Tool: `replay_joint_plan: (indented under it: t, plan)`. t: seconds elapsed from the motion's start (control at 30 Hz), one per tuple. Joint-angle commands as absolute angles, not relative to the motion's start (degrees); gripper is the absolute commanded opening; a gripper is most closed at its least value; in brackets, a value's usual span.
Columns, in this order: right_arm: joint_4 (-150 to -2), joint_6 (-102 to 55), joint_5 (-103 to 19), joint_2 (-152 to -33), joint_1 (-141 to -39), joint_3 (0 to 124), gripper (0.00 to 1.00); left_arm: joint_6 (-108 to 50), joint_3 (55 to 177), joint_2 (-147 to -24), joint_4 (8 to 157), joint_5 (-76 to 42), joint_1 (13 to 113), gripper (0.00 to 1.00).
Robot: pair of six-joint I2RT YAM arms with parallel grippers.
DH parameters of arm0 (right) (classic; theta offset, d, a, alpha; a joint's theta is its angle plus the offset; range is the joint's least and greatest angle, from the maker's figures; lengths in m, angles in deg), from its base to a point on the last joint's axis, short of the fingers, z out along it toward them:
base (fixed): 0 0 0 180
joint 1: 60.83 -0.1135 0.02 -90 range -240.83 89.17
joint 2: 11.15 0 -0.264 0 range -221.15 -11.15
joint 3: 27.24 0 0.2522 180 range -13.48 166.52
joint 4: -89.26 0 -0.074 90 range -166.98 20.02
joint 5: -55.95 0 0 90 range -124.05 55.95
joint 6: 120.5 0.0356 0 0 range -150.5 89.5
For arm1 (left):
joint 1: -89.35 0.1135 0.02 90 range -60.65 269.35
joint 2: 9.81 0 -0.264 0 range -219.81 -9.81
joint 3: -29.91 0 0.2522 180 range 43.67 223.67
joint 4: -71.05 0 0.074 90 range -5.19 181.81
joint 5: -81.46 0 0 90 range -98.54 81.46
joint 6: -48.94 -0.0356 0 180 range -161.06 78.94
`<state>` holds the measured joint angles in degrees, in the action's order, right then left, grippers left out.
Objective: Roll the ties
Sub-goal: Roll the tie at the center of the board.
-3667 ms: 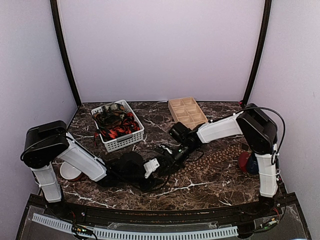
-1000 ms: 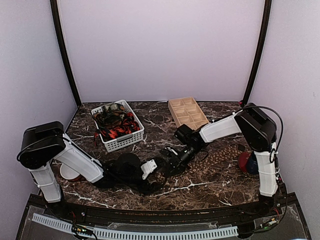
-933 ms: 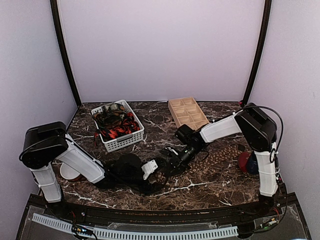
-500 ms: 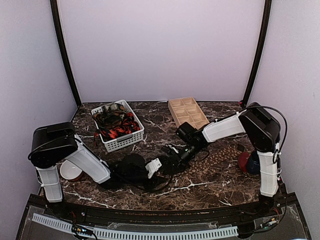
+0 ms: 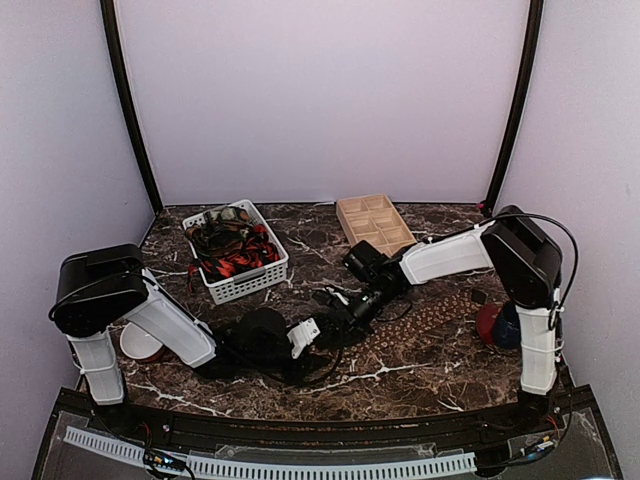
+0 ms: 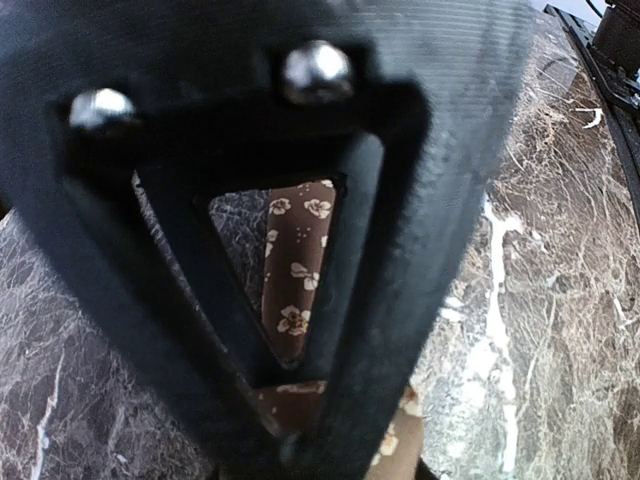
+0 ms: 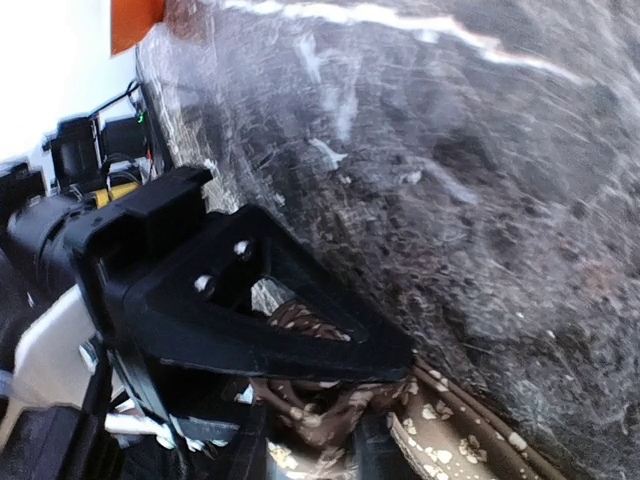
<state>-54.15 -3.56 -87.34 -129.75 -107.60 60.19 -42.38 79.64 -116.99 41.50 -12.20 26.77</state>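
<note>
Brown tie (image 5: 432,310), left hand (image 5: 322,327), right hand (image 5: 345,312) together, well off table (image 5: 450,372) edges.

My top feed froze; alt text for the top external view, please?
The left gripper and right gripper meet at one end of a brown tie stretching right across the table. Behind them sit a basket of ties and a wooden tray.

Dark brown marble table (image 5: 420,365) with white veins; plain pale lilac walls (image 5: 320,100); two black corner posts (image 5: 128,110)
</note>
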Motion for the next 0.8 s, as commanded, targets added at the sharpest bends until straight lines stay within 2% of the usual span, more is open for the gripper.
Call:
replay_joint_plan:
  t: [0.0,0.03,0.07,0.17,0.3,0.37,0.63,0.73,0.77]
  plan:
    - [-51.65,-5.5,-87.16,-132.28,-108.13,62.38,0.13,-43.01,78.24,-117.09,50.31,-12.32,26.45,0.31]
    - [-50.9,-6.07,-86.47,-132.53,-108.02,62.46,0.03,-43.05,78.22,-116.98,50.42,-12.2,26.43,0.32]
    - [-50.58,-6.37,-86.08,-132.67,-107.84,62.35,0.0,-43.11,78.07,-116.77,50.44,-12.1,26.42,0.32]
    - [-50.19,-7.59,-85.08,-132.45,-106.89,60.79,0.0,-43.33,77.42,-115.74,49.96,-12.27,26.43,0.38]
    - [-50.29,-8.96,-82.98,-132.84,-105.66,58.75,0.0,-43.13,75.35,-112.73,46.34,-13.91,26.44,0.6]
    - [-50.35,-9.66,-81.82,-133.4,-105.36,58.39,0.0,-41.92,75.21,-112.56,45.35,-14.37,26.42,0.65]
    - [-53.16,-8.52,-79.22,-133.3,-105.2,55.71,0.0,-36.64,77.99,-117.76,38.88,-13.89,25.58,0.67]
    - [-53.7,-7.81,-78.89,-132.99,-105.15,55.77,0.0,-36.4,80.22,-119.76,38.6,-13.77,25.38,0.61]
    - [-53.76,-7.6,-78.82,-132.82,-105.14,55.9,0.0,-36.51,80.85,-120.31,39.08,-13.46,25.37,0.55]
